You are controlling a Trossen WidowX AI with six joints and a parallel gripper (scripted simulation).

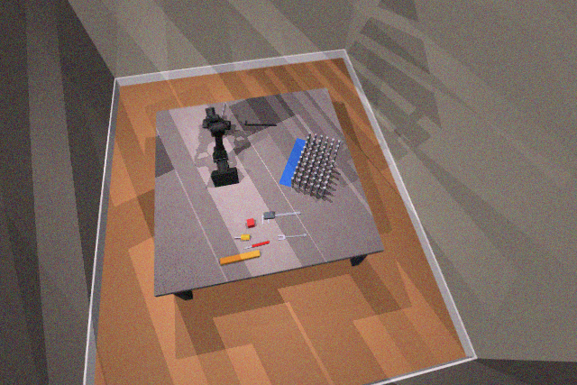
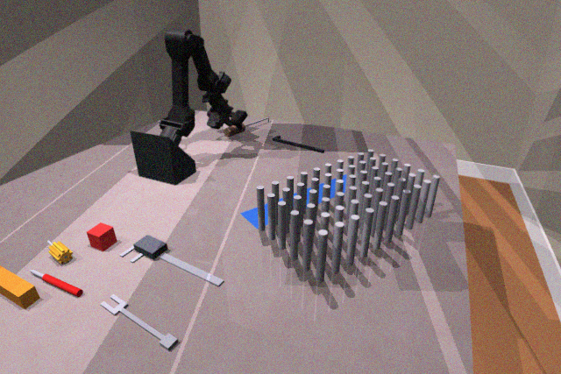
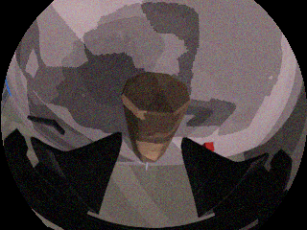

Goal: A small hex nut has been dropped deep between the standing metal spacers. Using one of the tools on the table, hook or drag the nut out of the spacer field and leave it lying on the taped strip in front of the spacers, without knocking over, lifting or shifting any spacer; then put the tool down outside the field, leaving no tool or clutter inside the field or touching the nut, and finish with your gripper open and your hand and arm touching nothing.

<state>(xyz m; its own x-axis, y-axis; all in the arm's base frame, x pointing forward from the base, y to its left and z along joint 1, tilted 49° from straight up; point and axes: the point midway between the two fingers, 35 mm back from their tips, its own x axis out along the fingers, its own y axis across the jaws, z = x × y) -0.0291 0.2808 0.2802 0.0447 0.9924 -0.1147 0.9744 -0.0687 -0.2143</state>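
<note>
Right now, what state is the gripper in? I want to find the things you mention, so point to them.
Gripper (image 2: 234, 125) (image 3: 153, 140): open, its fingers apart around or just above the brown tool handle (image 2: 230, 130) (image 3: 154, 122); not clamped on it.

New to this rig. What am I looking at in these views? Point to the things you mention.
One jointed black arm (image 1: 220, 145) (image 2: 180, 78) on a table. Top looks down; exterior looks across from the side; wrist looks past the arm's own fingers. Its end effector (image 1: 211, 113) (image 2: 237, 120) (image 3: 153, 140) is open, near a brown-handled hook (image 1: 224, 109) (image 2: 233, 130) (image 3: 155, 122), so nothing appears held. Also out: a black bent rod (image 1: 260, 123) (image 2: 299, 144) (image 3: 47, 124), metal posts (image 1: 321, 164) (image 2: 321, 254) beside a blue strip (image 1: 289, 169) (image 2: 249, 215) (image 3: 8, 87), a two-pronged tool (image 1: 294, 235) (image 2: 142, 323) and an orange bar (image 1: 240, 257) (image 2: 17, 288). I can't make out any nut.
</note>
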